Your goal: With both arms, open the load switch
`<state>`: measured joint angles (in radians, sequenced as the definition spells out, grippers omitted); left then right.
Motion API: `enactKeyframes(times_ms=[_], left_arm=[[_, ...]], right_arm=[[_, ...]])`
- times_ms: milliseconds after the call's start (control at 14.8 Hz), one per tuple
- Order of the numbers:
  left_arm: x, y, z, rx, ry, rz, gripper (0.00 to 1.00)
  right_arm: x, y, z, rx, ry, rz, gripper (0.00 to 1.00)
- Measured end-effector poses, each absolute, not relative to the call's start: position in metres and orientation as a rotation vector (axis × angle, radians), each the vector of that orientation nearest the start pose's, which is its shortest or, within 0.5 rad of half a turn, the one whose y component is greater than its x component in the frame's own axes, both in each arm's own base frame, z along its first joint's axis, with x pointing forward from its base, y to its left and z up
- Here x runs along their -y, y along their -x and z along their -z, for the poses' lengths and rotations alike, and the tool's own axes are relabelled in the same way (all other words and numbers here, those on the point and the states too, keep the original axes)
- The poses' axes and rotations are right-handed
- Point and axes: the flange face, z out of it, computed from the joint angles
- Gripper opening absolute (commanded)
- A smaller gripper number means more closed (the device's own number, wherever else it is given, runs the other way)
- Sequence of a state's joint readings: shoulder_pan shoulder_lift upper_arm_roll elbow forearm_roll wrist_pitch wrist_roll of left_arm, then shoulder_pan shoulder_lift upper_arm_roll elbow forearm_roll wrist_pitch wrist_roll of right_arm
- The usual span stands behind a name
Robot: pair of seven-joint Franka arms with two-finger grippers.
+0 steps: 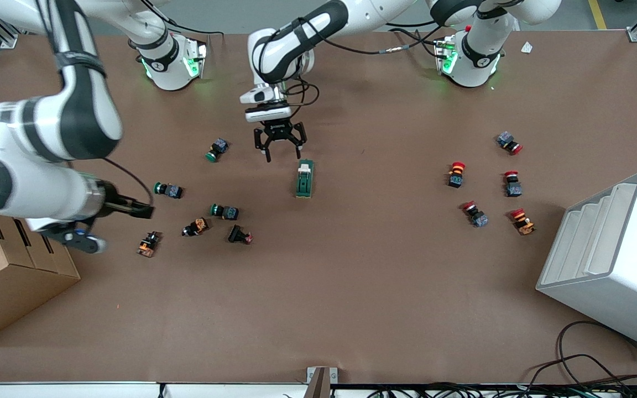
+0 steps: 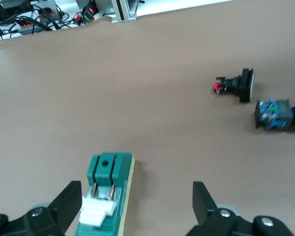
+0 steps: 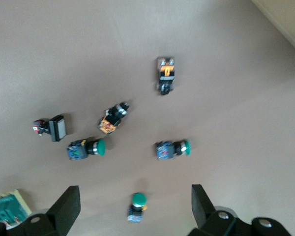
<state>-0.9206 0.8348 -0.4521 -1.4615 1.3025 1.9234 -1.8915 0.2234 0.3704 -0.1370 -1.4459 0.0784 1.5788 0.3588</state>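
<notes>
The load switch [image 1: 304,178] is a dark-green block with a white toggle, lying flat near the table's middle. My left gripper [image 1: 280,146] hangs open just over the toggle end. In the left wrist view the load switch [image 2: 105,196] lies inside the open left gripper [image 2: 136,206], close beside one finger [image 2: 69,204] and apart from it. My right gripper [image 1: 116,226] is open, high over the push buttons toward the right arm's end of the table. In the right wrist view the right gripper [image 3: 134,209] frames a green button [image 3: 136,205] far below, and the load switch [image 3: 10,210] shows at the edge.
Green buttons [image 1: 217,149] [image 1: 168,190] [image 1: 224,211], orange-bodied ones [image 1: 196,226] [image 1: 149,243] and a black one [image 1: 240,235] lie near the switch. Several red buttons [image 1: 474,214] lie toward the left arm's end. A white rack [image 1: 611,260] and a cardboard box [image 1: 3,276] stand at the table's ends.
</notes>
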Motion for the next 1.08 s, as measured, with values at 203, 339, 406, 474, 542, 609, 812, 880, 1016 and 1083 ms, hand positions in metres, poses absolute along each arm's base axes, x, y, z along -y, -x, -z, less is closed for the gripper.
enactKeyframes(times_ms=[203, 339, 406, 474, 542, 609, 812, 880, 1016, 1083], left_arm=[[0.662, -0.304, -0.285, -0.062, 2.792, 1.003, 1.0], [0.649, -0.326, -0.326, -0.065, 2.835, 0.88, 1.0], [0.642, -0.337, -0.347, -0.076, 2.859, 0.818, 1.0], [0.633, -0.349, -0.368, -0.087, 2.884, 0.762, 1.0], [0.624, -0.36, -0.389, -0.096, 2.908, 0.717, 1.0], [0.613, -0.372, -0.408, -0.102, 2.93, 0.678, 1.0], [0.576, -0.409, -0.456, -0.122, 2.989, 0.583, 1.0], [0.565, -0.419, -0.468, -0.124, 3.006, 0.56, 1.0], [0.544, -0.438, -0.488, -0.124, 3.037, 0.523, 1.0], [0.532, -0.447, -0.498, -0.112, 3.059, 0.494, 1.0]], right_arm=[[-0.022, -0.639, -0.483, -0.176, 3.106, -0.325, 1.0], [-0.001, -0.633, -0.491, -0.102, 3.106, -0.357, 1.0], [0.005, -0.631, -0.495, -0.096, 3.108, -0.361, 1.0], [0.01, -0.629, -0.5, -0.099, 3.11, -0.355, 1.0], [0.013, -0.628, -0.505, -0.106, 3.111, -0.346, 1.0], [0.015, -0.626, -0.51, -0.111, 3.113, -0.335, 1.0], [0.024, -0.622, -0.525, -0.129, 3.114, -0.302, 1.0], [0.027, -0.62, -0.528, -0.136, 3.112, -0.296, 1.0], [0.028, -0.62, -0.531, -0.135, 3.108, -0.29, 1.0], [0.028, -0.619, -0.531, -0.132, 3.106, -0.288, 1.0]])
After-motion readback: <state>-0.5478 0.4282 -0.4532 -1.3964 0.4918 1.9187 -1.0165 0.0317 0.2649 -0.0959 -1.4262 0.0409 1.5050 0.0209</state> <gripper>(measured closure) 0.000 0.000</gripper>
